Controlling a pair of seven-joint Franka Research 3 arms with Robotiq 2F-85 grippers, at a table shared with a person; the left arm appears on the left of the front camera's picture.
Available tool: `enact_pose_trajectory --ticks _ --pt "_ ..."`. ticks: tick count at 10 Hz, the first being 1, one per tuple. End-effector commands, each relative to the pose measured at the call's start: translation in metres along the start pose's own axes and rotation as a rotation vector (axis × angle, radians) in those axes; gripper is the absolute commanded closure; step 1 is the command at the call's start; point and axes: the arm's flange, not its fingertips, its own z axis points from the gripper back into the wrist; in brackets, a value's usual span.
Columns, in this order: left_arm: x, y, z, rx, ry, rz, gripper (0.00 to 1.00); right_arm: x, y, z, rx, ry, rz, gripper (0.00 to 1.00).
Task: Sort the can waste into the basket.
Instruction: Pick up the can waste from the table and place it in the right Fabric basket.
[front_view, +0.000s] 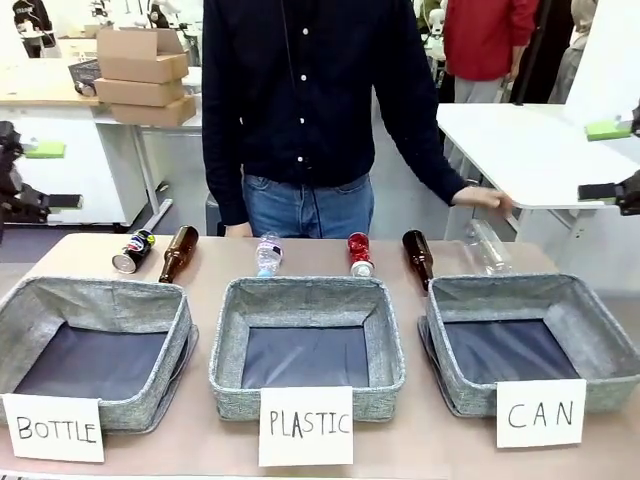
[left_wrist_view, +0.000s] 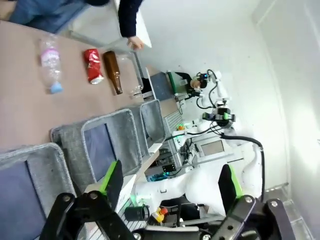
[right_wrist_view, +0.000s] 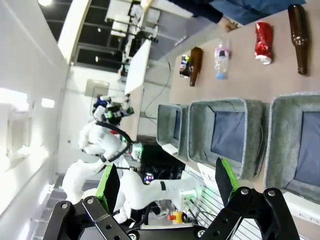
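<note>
Three baskets (front_view: 590, 325), lining bare, red can (front_view: 359, 252), black can (front_view: 132, 251) behind, left end effector (left_wrist_view: 170, 172), right end effector (right_wrist_view: 166, 170) released

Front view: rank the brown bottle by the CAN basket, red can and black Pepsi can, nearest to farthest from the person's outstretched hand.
1. Brown bottle, behind the CAN basket's left corner, nearest the outstretched hand.
2. Red can, mid-table.
3. Black Pepsi can, far left end.

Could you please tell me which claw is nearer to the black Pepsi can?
Left. The left claw hangs off the table's left end, where the black Pepsi can lies; the right claw hangs off the far end, beyond the CAN basket.
</note>
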Motion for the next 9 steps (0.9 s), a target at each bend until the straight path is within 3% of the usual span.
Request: enact_pose_trajectory --ticks 1,6,7,9 --pt "0.0 -0.011 0.002 -0.013 -0.007 -0.048 0.0 0.005 0.002 0.003 0.018 -0.01 0.035 0.0" --pt "-0.001 -0.015 0.004 0.008 0.003 -0.024 0.0 0.005 0.002 0.003 0.018 -0.01 0.035 0.0" --pt "0.025 -0.005 -0.005 0.208 -0.042 0.042 0.0 0.005 0.002 0.003 0.018 -0.01 0.035 0.0" --pt "0.091 0.031 -0.035 0.537 0.024 0.201 0.0 0.005 0.002 0.003 0.018 -0.01 0.035 0.0"
